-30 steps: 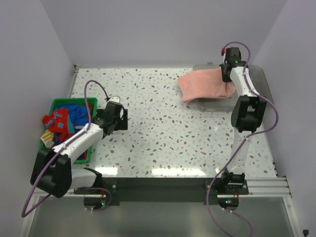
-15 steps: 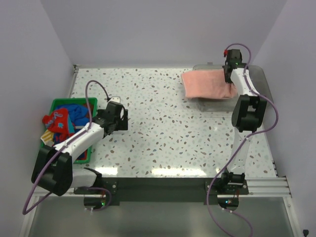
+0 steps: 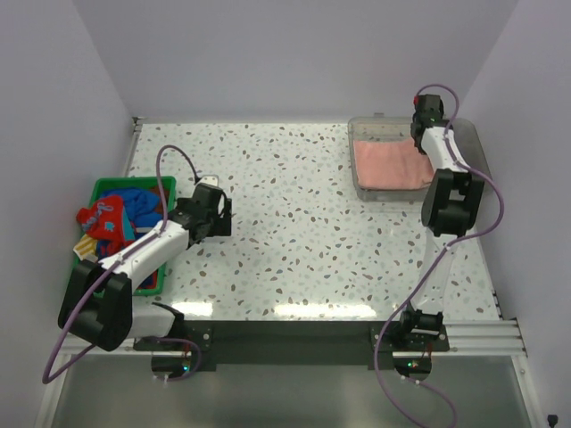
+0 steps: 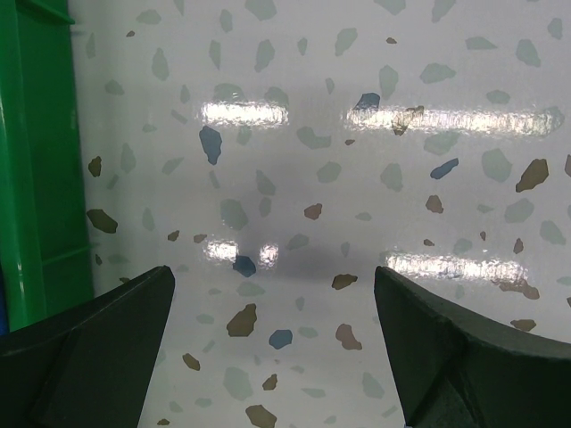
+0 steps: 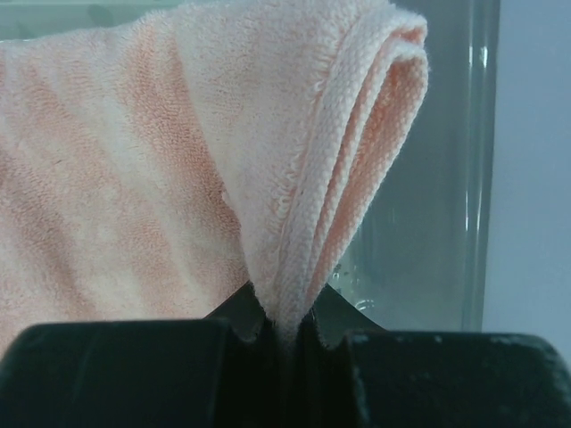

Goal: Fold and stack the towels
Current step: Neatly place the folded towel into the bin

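The right fingers (image 5: 268, 334) pinch the pink towel (image 3: 388, 163) lying in the tray (image 3: 375, 124); the left fingers (image 3: 223, 215) gape wide above the table (image 3: 294, 223).

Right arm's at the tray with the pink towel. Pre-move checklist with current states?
1. Right tool grip on the salmon pink towel: ok, shut on a folded corner.
2. Towel inside the clear tray: ok, within the walls in the top view.
3. Fold intact: ok, layers lie together at the pinched corner.
4. Towel flat on the tray floor: cannot tell, the pinched corner is raised.
5. Left tool free: ok, open and empty above the table, beside the green basket.
6. Other towels folded: not ok, heaped in the basket.
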Available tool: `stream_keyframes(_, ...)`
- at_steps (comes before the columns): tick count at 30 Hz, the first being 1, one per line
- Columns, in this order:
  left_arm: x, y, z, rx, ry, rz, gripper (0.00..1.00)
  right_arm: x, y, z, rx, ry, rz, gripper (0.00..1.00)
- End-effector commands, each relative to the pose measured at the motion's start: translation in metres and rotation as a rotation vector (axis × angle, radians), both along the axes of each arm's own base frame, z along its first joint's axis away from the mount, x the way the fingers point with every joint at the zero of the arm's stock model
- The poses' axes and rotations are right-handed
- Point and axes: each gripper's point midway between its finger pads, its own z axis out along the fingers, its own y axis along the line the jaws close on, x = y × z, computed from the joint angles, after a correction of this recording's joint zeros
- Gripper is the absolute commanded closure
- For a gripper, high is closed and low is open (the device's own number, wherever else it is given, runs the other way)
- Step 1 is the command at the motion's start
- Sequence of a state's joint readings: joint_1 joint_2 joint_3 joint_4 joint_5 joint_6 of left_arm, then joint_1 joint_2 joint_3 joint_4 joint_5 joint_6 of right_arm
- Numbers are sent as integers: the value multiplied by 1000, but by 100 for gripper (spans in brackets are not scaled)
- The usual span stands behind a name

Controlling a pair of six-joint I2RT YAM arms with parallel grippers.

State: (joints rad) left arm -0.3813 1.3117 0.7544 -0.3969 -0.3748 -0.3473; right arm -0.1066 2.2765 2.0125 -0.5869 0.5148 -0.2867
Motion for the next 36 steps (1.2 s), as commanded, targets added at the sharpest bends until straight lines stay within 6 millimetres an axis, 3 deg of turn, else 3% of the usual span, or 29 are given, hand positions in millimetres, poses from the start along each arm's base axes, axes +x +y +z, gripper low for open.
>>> stream_keyframes(1, 15, 0, 10, 2, -59, 6, 0, 5, -15, 7, -80, -30, -39, 100)
stream_keyframes(7, 15, -1, 9, -2, -56, 2, 0, 6, -25, 3, -125, -35, -76, 100)
stream_keyframes(10, 15, -1, 9, -2, -55, 2, 0, 6, -31, 3, -158, -45, -118, 80)
stream_keyframes(13, 15, -1, 10, -4, -57, 1, 0, 2, -41, 17, -208, -82, -202, 63)
stream_keyframes(17, 16, -3, 13, -13, -63, -3, 0, -5, -47, 60, -248, -176, -310, 32)
stream_keyframes(19, 16, -5, 16, -28, -72, -6, 0, -10, -43, 84, -230, -239, -340, 26)
stream_keyframes(22, 19, -13, 25, -74, -98, -22, 0, -17, -22, 103, -166, -290, -335, 14)
stream_keyframes(23, 21, -16, 33, -93, -101, -19, 0, -26, -5, 118, -133, -302, -311, 10)
stream_keyframes(25, 26, -19, 47, -109, -113, -5, 0, -29, 23, 125, -25, -346, -273, 5)
stream_keyframes(26, 35, -20, 68, -127, -154, 23, 0, -40, 50, 131, 16, -341, -224, 2)
stream_keyframes(27, 33, -17, 74, -117, -143, 41, 0, -46, 65, 135, 56, -344, -192, 1)
stream_keyframes(28, 36, -14, 82, -113, -151, 62, 0, -51, 81, 135, 102, -351, -175, 1)
stream_keyframes(29, 45, -7, 103, -109, -192, 107, 0, -58, 119, 119, 169, -287, -86, 1)
stream_keyframes(30, 42, 9, 106, -86, -167, 157, 0, -69, 135, 129, 205, -296, -45, 1)
stream_keyframes(31, 44, 19, 108, -74, -156, 195, 0, -76, 152, 128, 245, -290, -28, 1)
stream_keyframes(32, 45, 33, 121, -63, -157, 246, 0, -90, 187, 111, 311, -221, 54, 1)
stream_keyframes(34, 44, 69, 132, -40, -175, 365, 0, -112, 223, 116, 414, -219, 136, 1)
stream_keyframes(35, 41, 88, 138, -11, -196, 432, 0, -127, 250, 101, 454, -174, 202, 1)
stream_keyframes(36, 35, 113, 139, 9, -200, 513, 0, -141, 275, 108, 544, -171, 290, 1)
